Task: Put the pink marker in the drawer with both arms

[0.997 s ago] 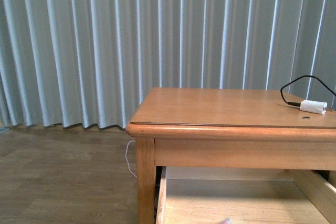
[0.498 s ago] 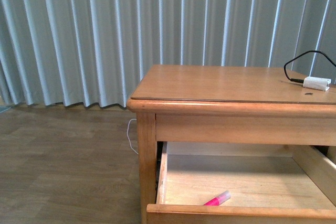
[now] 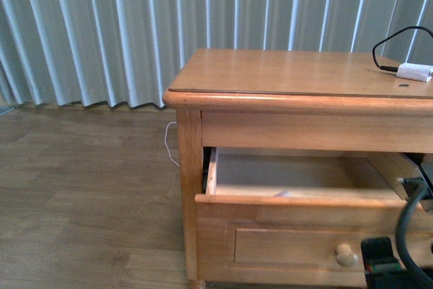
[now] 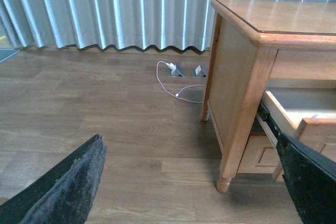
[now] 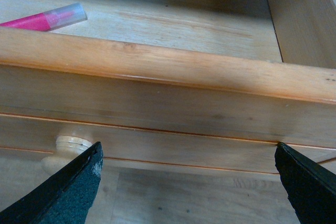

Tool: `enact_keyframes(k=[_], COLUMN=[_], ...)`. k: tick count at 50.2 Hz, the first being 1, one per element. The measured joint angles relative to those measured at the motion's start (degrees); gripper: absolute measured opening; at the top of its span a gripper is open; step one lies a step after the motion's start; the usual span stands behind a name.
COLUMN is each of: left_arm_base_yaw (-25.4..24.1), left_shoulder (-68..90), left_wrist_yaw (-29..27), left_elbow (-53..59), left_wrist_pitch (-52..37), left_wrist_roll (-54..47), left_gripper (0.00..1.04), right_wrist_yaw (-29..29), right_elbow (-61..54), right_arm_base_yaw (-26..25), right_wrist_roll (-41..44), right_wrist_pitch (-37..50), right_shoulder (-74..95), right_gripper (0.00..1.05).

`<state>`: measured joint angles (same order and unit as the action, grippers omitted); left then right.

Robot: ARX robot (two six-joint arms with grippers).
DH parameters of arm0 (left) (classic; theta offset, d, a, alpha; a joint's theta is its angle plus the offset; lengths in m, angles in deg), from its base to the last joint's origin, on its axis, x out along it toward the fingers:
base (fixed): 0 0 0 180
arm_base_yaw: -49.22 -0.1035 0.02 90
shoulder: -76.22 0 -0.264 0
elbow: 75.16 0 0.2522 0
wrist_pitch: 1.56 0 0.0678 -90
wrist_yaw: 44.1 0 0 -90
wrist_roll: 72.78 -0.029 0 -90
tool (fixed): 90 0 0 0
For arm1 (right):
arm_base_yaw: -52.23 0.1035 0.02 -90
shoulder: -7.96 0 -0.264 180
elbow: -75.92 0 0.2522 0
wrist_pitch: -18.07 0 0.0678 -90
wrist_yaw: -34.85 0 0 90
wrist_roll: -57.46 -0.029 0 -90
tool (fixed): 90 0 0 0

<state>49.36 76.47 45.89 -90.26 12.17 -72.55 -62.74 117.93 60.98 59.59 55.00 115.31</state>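
Observation:
The drawer (image 3: 284,235) stands pulled out under the table top, with its round knob (image 3: 346,255) on the panel front. The pink marker (image 5: 44,19) lies flat on the pale drawer floor, just behind the front rim (image 5: 168,61). In the front view only its whitish cap tip (image 3: 283,194) peeks over the rim. My right gripper (image 5: 189,192) is open and empty, outside the drawer front and beside the knob (image 5: 65,148). My left gripper (image 4: 189,203) is open and empty over the floor, left of the table leg (image 4: 231,145).
A white adapter (image 3: 414,71) with a black cable lies on the table top at the far right. A white cable (image 4: 176,85) and floor sockets lie by the curtain. Part of my right arm (image 3: 406,235) shows at the bottom right.
The front view has dropped. The drawer front and knob now show, and the marker is nearly hidden behind the rim. My right arm has come into view at the bottom right.

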Motion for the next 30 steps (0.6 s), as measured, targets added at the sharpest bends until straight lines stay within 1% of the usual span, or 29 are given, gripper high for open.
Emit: enact_keyframes(k=[11,23,30], left_arm_base_yaw=[0.00,0.00,0.00], left_shoulder=[0.00,0.00,0.00], left_wrist_yaw=[0.00,0.00,0.00], left_elbow=[0.00,0.00,0.00], left_wrist_pitch=[0.00,0.00,0.00], left_wrist_roll=[0.02,0.00,0.02], left_gripper=[0.98,0.98,0.98], right_wrist_yaw=[-4.61,-6.80,-7.50], right_elbow=[14.05,25.86,30.53], right_arm_base_yaw=[1.57,1.81,1.84], right_wrist_roll=[-3.50,-6.03,-6.82], right_wrist_pitch=[-3.19,-6.69,-9.77], right_shoulder=[9.88,15.96,17.70], right_gripper=[0.96,0.96,0.96])
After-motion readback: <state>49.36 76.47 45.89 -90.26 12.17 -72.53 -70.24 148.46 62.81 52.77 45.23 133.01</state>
